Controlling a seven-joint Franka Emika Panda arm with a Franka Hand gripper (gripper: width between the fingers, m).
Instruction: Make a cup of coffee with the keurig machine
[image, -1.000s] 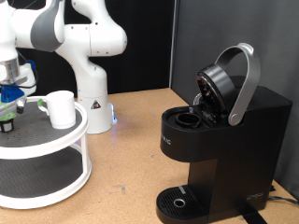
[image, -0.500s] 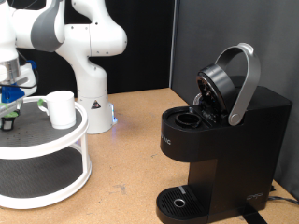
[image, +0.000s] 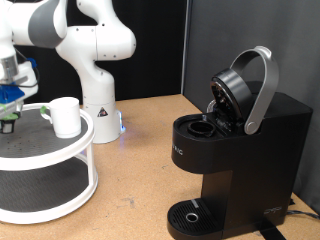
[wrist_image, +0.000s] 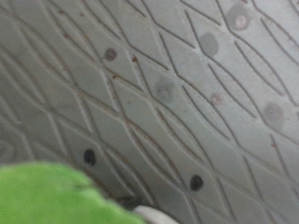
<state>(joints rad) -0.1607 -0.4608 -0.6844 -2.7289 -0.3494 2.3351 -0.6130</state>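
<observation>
At the exterior view's far left the gripper hangs over the top tier of a white two-tier round stand, with a small dark, green-topped pod right beneath its blue-trimmed fingers; it sits so close to the frame edge that I cannot tell whether the jaws are open or closed, or whether they are on the pod. The wrist view gives only a blurred grey diamond-patterned mat and a green blur at one corner. Just beside the pod on the same tier stands the cup, a small plain white cylinder, upright. Behind the stand is the white robot arm's base. Well apart, at the exterior view's right on the wooden table, sits the keurig machine: boxy, black, its grey curved lid handle raised and the pod chamber open, round drip base below.
</observation>
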